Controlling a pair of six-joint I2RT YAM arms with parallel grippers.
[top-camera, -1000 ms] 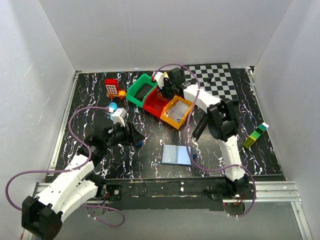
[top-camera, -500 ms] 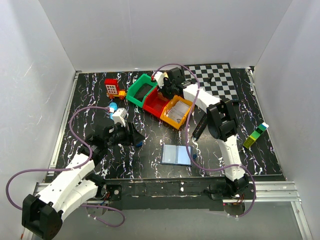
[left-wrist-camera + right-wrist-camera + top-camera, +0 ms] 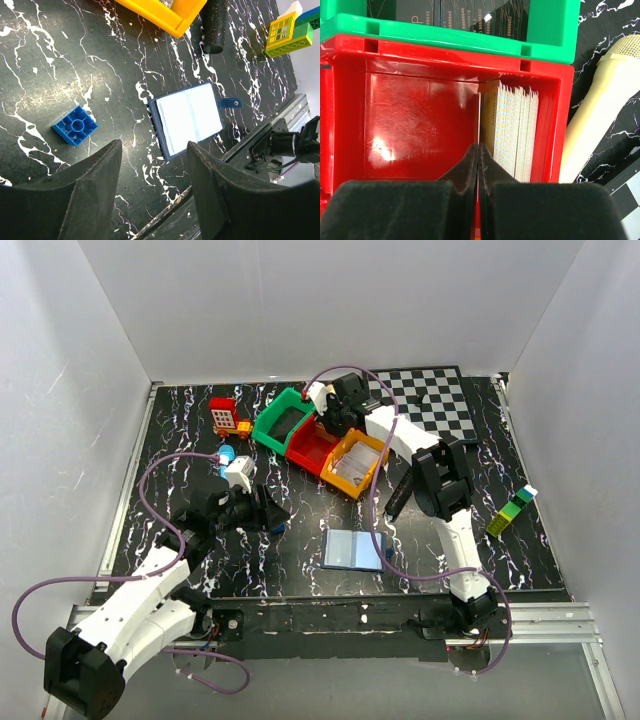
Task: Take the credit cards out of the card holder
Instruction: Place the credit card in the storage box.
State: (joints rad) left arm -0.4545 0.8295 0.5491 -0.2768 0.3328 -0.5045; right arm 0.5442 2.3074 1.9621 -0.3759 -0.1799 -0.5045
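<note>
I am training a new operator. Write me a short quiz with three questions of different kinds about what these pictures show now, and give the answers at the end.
1. True or false: the card holder lies open on the table.
2. The right claw, shut on a thin card, hangs over which bin? A green bin, B red bin, C orange bin.
3. Fill in: the left claw is ___ and holds nothing.
Key: 1 true; 2 B; 3 open.
</note>
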